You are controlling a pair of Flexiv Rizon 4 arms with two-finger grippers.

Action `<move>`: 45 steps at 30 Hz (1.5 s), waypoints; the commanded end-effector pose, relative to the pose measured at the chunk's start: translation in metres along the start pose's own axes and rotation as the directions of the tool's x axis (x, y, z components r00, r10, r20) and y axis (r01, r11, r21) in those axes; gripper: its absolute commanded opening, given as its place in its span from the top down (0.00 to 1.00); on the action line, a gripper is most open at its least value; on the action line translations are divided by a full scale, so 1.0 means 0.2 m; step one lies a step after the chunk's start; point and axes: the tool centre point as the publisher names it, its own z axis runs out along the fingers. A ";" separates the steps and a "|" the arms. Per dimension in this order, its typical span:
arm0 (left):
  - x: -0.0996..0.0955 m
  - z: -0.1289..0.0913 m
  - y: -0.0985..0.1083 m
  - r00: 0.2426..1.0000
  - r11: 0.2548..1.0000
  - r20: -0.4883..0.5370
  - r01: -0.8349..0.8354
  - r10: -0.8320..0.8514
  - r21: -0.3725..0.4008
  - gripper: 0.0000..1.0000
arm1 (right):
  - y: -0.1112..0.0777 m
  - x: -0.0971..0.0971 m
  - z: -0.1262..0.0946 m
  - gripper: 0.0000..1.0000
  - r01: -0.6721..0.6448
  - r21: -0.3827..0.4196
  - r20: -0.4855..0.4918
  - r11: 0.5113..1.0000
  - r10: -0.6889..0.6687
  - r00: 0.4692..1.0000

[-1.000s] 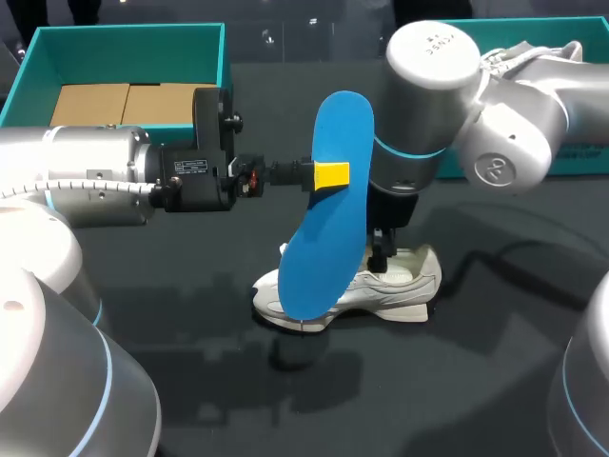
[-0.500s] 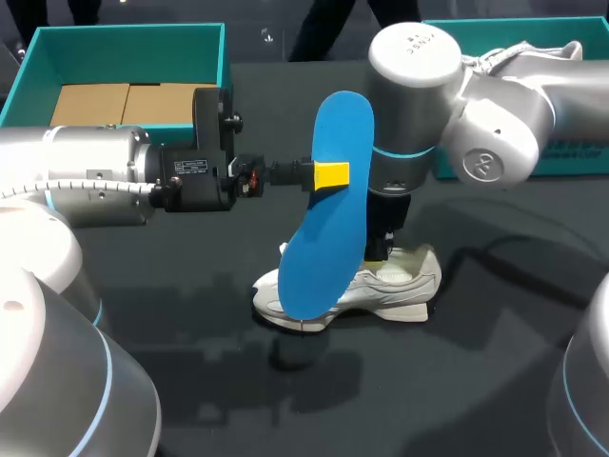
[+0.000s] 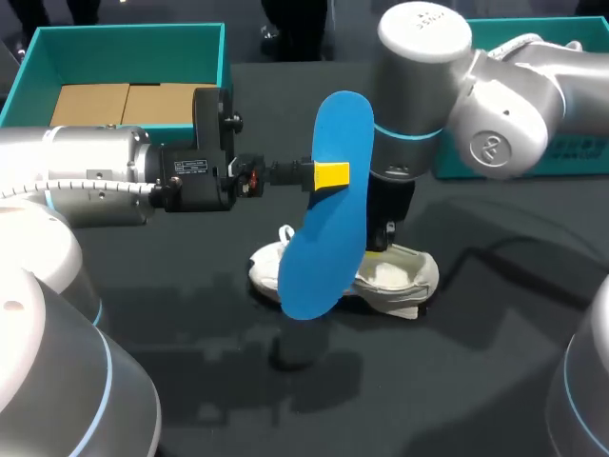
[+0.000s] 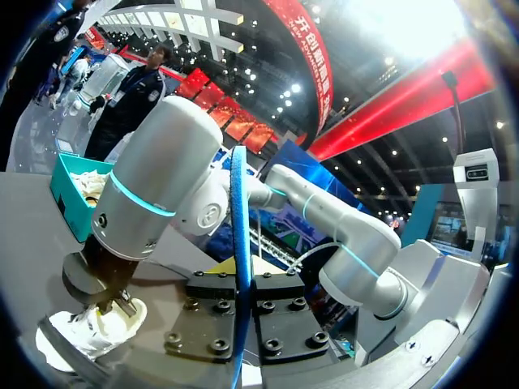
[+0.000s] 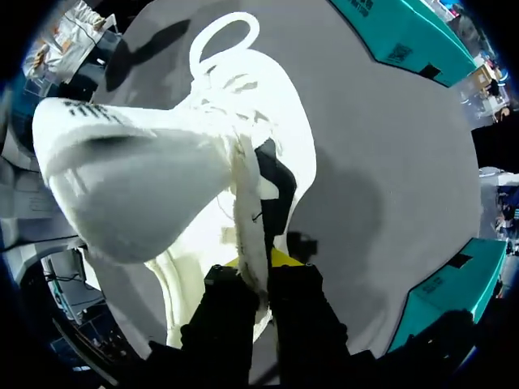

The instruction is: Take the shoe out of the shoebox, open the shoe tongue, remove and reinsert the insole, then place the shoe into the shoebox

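A blue insole [image 3: 328, 209] stands on edge above the table's middle, with my left gripper [image 3: 330, 175] shut on its rim from the left. In the left wrist view the insole [image 4: 238, 243] runs edge-on out of that gripper [image 4: 241, 324]. Behind it the white shoe [image 3: 395, 276] lies on the dark table, its toe end tipped up. My right gripper [image 3: 381, 249] comes down into the shoe's opening. In the right wrist view it [image 5: 258, 271] is shut on a thin white edge of the shoe [image 5: 162, 162] by the opening, and the lace loop [image 5: 219, 36] lies ahead.
A teal shoebox [image 3: 124, 31] holding brown cardboard stands at the back left. A second teal box [image 3: 580, 152] sits at the back right, behind my right arm. A dark shadow [image 3: 495, 249] lies on the table right of the shoe.
My right gripper has shut on the shoe's edge. The shoe has shifted slightly left and tilted, its toe rising. The left arm and the insole have not moved.
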 end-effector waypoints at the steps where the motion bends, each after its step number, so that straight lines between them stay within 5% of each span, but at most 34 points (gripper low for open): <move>1: 0.00 0.00 0.01 1.000 1.000 0.001 -0.001 0.001 0.003 1.00 | -0.04 0.04 -0.08 1.00 -0.075 -0.017 0.012 0.997 0.075 0.997; 13: 0.00 0.00 0.01 1.000 1.000 0.001 -0.001 0.001 0.003 1.00 | -0.03 0.11 -0.10 1.00 -0.476 -0.067 0.010 0.877 0.477 0.879; 19: 0.00 0.00 0.01 1.000 1.000 0.001 -0.001 0.001 0.003 1.00 | 0.00 0.17 -0.13 1.00 -0.682 -0.106 0.005 0.723 0.687 0.727; 32: 0.00 0.00 0.01 1.000 1.000 0.001 -0.001 0.001 0.003 1.00 | 0.00 0.17 -0.13 1.00 -0.682 -0.106 0.005 0.723 0.687 0.727; 36: 0.00 0.00 0.01 1.000 1.000 0.001 -0.001 0.001 0.003 1.00 | 0.06 0.20 -0.16 1.00 -0.794 -0.146 -0.018 0.590 0.801 0.598; 45: 0.00 0.00 0.01 1.000 1.000 0.001 -0.001 0.001 0.003 1.00 | 0.09 0.24 -0.13 1.00 -0.888 -0.123 -0.061 0.443 0.890 0.453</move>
